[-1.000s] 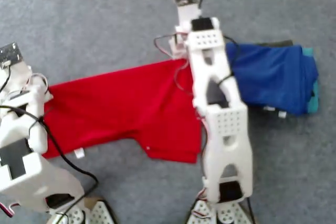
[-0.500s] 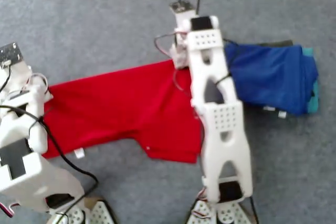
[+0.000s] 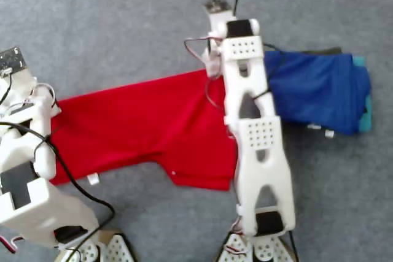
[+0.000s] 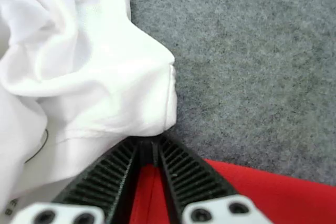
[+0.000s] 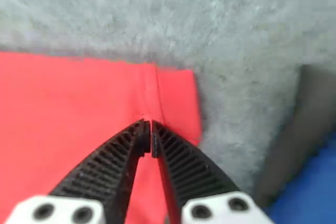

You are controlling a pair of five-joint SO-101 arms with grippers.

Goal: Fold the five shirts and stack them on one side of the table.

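Observation:
A red shirt (image 3: 141, 127) lies spread flat across the middle of the grey table (image 3: 110, 29). My left gripper (image 4: 150, 142) is at the shirt's left end, shut with red cloth (image 4: 262, 192) between its fingers. Beside it lies a crumpled white shirt (image 4: 79, 66). My right gripper (image 5: 148, 125) is shut on the red shirt's (image 5: 63, 103) hem at its far right corner, which in the high view lies under the right arm's wrist (image 3: 212, 69). A folded blue shirt (image 3: 316, 90) tops a stack at the right.
A teal layer (image 3: 366, 111) and a dark layer (image 5: 283, 145) show beneath the blue shirt. The right arm's body (image 3: 258, 151) stretches over the red shirt's right edge. Bare grey table lies along the far side and at the near right.
The right arm's wrist swung slightly left and back again at the shirt's far corner. The red shirt and the left arm have barely shifted.

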